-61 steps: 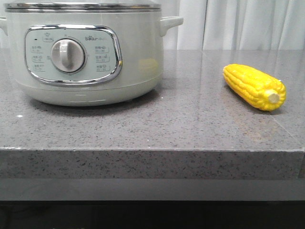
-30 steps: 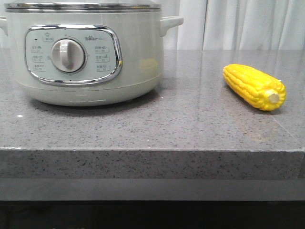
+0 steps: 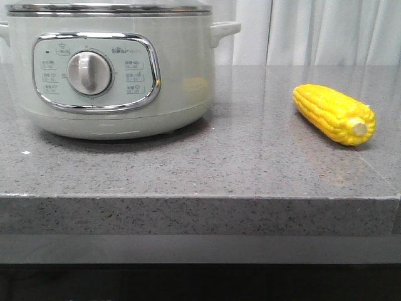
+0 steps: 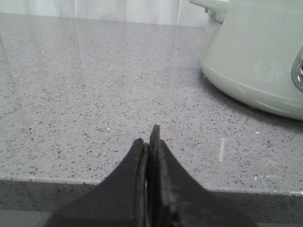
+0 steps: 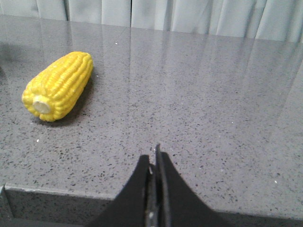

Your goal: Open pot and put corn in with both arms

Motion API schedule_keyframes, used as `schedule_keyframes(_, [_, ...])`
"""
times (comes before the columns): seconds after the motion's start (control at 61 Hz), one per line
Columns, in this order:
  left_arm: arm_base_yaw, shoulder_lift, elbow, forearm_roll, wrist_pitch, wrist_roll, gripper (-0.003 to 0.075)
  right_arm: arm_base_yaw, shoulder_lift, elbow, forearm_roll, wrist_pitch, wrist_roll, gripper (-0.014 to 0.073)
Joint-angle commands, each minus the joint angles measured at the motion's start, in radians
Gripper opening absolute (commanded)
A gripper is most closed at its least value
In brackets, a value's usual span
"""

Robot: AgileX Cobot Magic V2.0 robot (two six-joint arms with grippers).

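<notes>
The pale grey-green pot (image 3: 113, 75) stands at the left of the grey stone counter, its dial panel facing me and its steel-rimmed lid on top. Part of it shows in the left wrist view (image 4: 258, 56). The yellow corn (image 3: 334, 113) lies on the counter at the right, stub end toward me; it also shows in the right wrist view (image 5: 59, 86). My left gripper (image 4: 150, 137) is shut and empty, low at the counter's front edge, apart from the pot. My right gripper (image 5: 154, 156) is shut and empty at the front edge, apart from the corn. Neither gripper shows in the front view.
The grey speckled counter (image 3: 238, 163) has a thick front edge. White curtains (image 3: 313, 31) hang behind it. The pot's side handle (image 3: 224, 30) sticks out toward the corn's side.
</notes>
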Motion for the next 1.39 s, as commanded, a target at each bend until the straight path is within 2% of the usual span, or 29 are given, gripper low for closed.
schedule_keyframes(0.0, [-0.001, -0.024, 0.001, -0.006, -0.083, -0.006, -0.0018, -0.005, -0.021, -0.002, -0.006, -0.077, -0.001, -0.0067])
schedule_keyframes(0.115, [-0.001, -0.024, 0.001, -0.006, -0.087, -0.006, -0.0018, -0.005, -0.021, -0.002, -0.006, -0.081, -0.001, -0.0067])
schedule_keyframes(0.246, [-0.001, -0.024, -0.005, -0.006, -0.16, -0.006, -0.0018, -0.005, -0.021, -0.005, -0.006, -0.114, -0.001, -0.0067])
schedule_keyframes(0.377, [-0.001, -0.015, -0.068, -0.006, -0.147, -0.006, -0.0019, -0.005, -0.021, -0.061, -0.006, -0.097, -0.001, -0.0067])
schedule_keyframes(0.459, [-0.001, 0.015, -0.157, -0.002, -0.093, -0.006, -0.0019, -0.006, -0.01, -0.136, -0.006, -0.042, -0.001, -0.0067])
schedule_keyframes(0.672, [-0.001, 0.24, -0.409, -0.002, 0.004, -0.006, -0.0019, -0.006, 0.156, -0.372, -0.006, 0.048, -0.001, -0.0059])
schedule_keyframes(0.836, [-0.001, 0.441, -0.531, -0.002, -0.002, -0.006, -0.0018, -0.006, 0.327, -0.495, -0.006, 0.034, -0.001, -0.0059])
schedule_keyframes(0.984, [-0.001, 0.514, -0.568, -0.002, -0.05, -0.006, 0.0, -0.006, 0.406, -0.531, -0.006, 0.035, -0.001, -0.0057])
schedule_keyframes(1.033, [-0.001, 0.521, -0.568, -0.002, -0.072, -0.006, 0.0045, -0.006, 0.41, -0.531, -0.006, 0.041, -0.001, -0.0052])
schedule_keyframes(1.098, [-0.001, 0.522, -0.568, -0.002, -0.073, -0.004, 0.0166, -0.006, 0.409, -0.531, -0.006, 0.048, -0.001, -0.0006])
schedule_keyframes(1.197, [-0.001, 0.523, -0.568, -0.002, -0.071, -0.004, 0.0456, -0.006, 0.409, -0.531, -0.006, 0.05, -0.001, 0.0162])
schedule_keyframes(1.213, [-0.001, 0.523, -0.568, -0.002, -0.071, -0.004, 0.0496, -0.006, 0.409, -0.531, -0.006, 0.05, -0.001, 0.0162])
schedule_keyframes(1.23, [-0.001, 0.523, -0.568, -0.002, -0.071, -0.004, 0.0549, -0.006, 0.409, -0.531, -0.006, 0.05, -0.001, 0.022])
schedule_keyframes(1.279, [-0.001, 0.523, -0.568, -0.002, -0.071, -0.004, 0.064, -0.006, 0.409, -0.531, -0.006, 0.05, -0.001, 0.0297])
schedule_keyframes(1.328, [-0.001, 0.523, -0.568, -0.002, -0.074, -0.004, 0.0687, -0.006, 0.409, -0.531, -0.006, 0.05, -0.001, 0.0377])
schedule_keyframes(1.377, [-0.001, 0.523, -0.568, -0.002, -0.077, -0.004, 0.0694, -0.006, 0.409, -0.531, -0.006, 0.05, -0.001, 0.0454])
